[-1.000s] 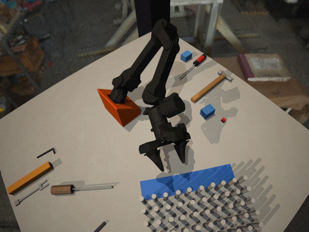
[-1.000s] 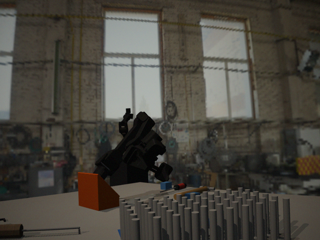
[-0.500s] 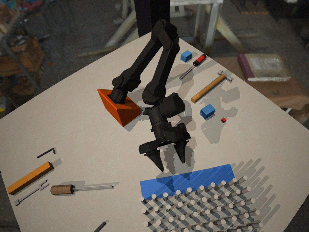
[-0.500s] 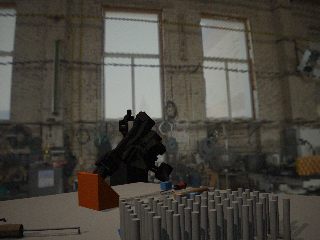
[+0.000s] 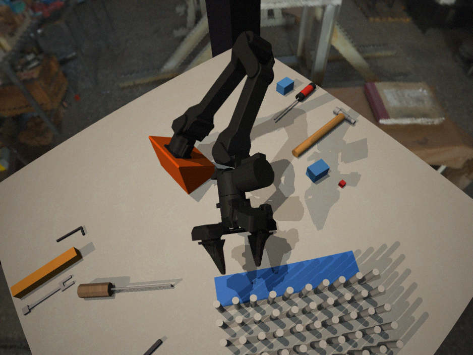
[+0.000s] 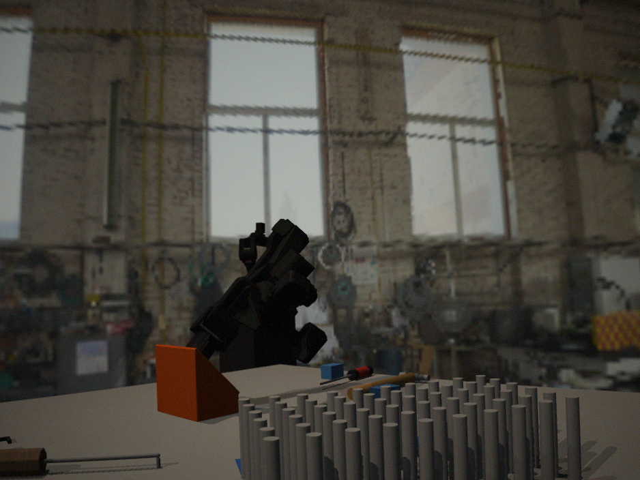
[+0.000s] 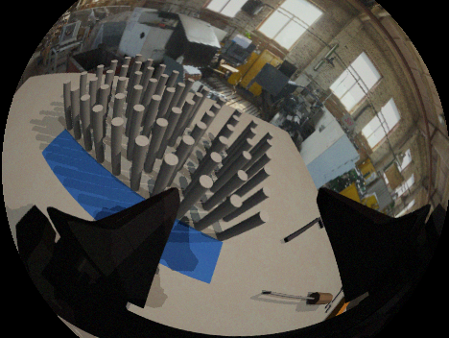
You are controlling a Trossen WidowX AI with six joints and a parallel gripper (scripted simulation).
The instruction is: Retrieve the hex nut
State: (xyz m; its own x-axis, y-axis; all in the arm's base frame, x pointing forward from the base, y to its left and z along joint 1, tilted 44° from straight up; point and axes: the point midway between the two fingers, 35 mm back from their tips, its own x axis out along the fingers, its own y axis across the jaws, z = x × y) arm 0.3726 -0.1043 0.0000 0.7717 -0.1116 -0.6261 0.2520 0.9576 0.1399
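Observation:
My gripper (image 5: 239,266) (image 7: 251,196) is open and empty. It hangs above the table just behind the left end of the blue taped strip (image 5: 297,273) (image 7: 83,174), fingers pointing down. The field of grey standing spacers (image 5: 289,291) (image 6: 424,439) (image 7: 117,136) stands upright right beyond the strip. The hex nut is hidden among the spacers in every view. A hook tool with a brown handle (image 5: 93,289) (image 6: 20,459) (image 7: 319,297) and a thin metal shaft lies on the table to the left of the strip.
An orange wedge (image 5: 183,168) (image 6: 185,382) holds the arm's base. Left side: an Allen key (image 5: 72,233), an orange bar (image 5: 45,271), a small forked tool (image 5: 47,294), a dark rod (image 5: 153,347). Far right: a screwdriver (image 5: 296,100), a hammer (image 5: 320,131), two blue cubes (image 5: 316,170), a red cube (image 5: 342,183).

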